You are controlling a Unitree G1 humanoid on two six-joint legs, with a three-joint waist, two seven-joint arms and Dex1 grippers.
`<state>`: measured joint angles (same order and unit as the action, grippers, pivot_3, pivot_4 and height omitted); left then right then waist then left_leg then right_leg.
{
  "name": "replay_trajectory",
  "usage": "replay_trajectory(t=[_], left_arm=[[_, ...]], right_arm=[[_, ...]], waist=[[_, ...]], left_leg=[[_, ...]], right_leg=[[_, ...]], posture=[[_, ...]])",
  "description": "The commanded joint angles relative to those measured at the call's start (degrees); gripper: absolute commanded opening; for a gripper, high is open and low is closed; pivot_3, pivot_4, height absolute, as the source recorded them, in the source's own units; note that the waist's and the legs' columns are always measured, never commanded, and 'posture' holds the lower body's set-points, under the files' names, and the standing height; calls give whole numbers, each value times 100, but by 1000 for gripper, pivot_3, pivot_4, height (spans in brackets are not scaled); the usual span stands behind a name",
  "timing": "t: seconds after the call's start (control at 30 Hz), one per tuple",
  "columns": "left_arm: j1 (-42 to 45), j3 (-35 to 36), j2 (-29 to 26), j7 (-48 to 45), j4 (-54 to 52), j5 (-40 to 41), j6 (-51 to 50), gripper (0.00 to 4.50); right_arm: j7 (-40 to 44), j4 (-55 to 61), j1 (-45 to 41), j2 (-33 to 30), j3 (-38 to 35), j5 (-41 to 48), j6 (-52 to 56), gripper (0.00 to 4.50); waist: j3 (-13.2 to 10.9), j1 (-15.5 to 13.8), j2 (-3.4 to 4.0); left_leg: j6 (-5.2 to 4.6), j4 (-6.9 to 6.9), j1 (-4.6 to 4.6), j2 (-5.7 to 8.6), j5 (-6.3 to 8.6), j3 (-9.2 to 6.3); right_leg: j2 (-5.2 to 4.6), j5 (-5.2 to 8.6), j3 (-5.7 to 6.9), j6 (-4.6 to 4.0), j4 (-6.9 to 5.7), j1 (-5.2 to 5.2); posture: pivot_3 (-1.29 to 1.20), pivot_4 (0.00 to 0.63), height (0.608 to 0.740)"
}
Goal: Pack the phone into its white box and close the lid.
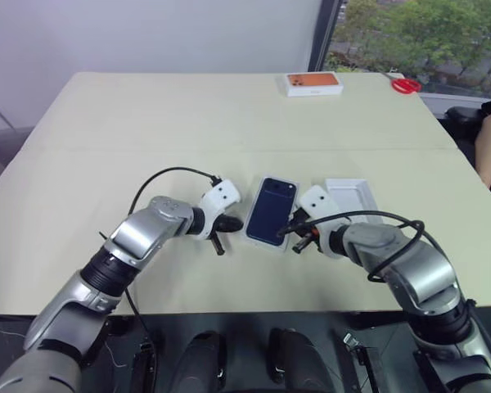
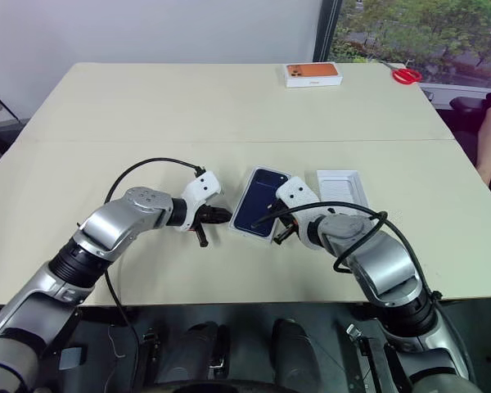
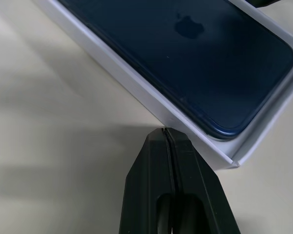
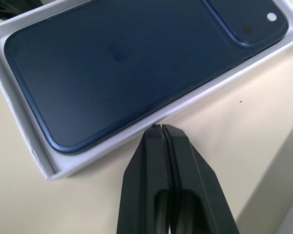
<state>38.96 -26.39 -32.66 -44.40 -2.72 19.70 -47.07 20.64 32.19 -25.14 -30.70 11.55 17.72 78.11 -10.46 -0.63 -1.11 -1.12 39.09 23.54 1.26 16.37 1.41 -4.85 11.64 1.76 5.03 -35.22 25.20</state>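
Phone [image 1: 272, 212] lying back-up inside the white box [image 3: 136, 87] near the front middle of the counter [image 1: 229, 115]. Lid [image 1: 350, 196] inner face up, just right of the box. Left hand [image 3: 166, 134] pinched fully together, empty, at the box's left wall. Right hand [image 4: 160, 129] likewise pressed together, empty, at its right wall.

Both arms wear silver-grey metal shells with black joint bands; a black cable loops over each forearm. Each wrist carries a white housing with dark screw holes, ending in a black two-fingered left hand [image 1: 226, 233] and right hand [image 1: 297, 237].
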Motion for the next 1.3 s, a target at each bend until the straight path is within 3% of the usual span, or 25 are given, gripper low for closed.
replay_trajectory(t=[0.03, 0.63, 0.87, 1.3], left_arm=[[92, -113, 257, -303, -195, 9, -60, 38], [334, -188, 1435, -595, 240, -372, -135, 38], [279, -151, 1485, -622, 212, -426, -208, 38], [112, 478, 1054, -538, -88, -273, -501, 38]], right_arm=[[43, 159, -82, 53, -9, 90, 5, 0], [333, 791, 348, -622, -528, 338, 357, 0], [318, 871, 415, -676, -586, 409, 388, 0], [213, 289, -109, -1024, -973, 193, 94, 0]], waist=[[0, 0, 0], [1, -18, 0], [1, -10, 0], [0, -11, 1]], left_leg=[[-1, 0, 0, 0, 0, 0], [-10, 9, -4, 0, 5, -10], [-11, 10, -8, -2, 6, -9], [-11, 10, -8, -4, 6, -8]], right_leg=[[2, 0, 0, 0, 0, -1], [6, 2, 0, 5, 4, -18], [7, 2, 0, 5, 3, -19], [7, 2, 0, 5, 1, -16]], posture=[[0, 150, 740], [0, 150, 740], [0, 150, 740], [0, 150, 740]])
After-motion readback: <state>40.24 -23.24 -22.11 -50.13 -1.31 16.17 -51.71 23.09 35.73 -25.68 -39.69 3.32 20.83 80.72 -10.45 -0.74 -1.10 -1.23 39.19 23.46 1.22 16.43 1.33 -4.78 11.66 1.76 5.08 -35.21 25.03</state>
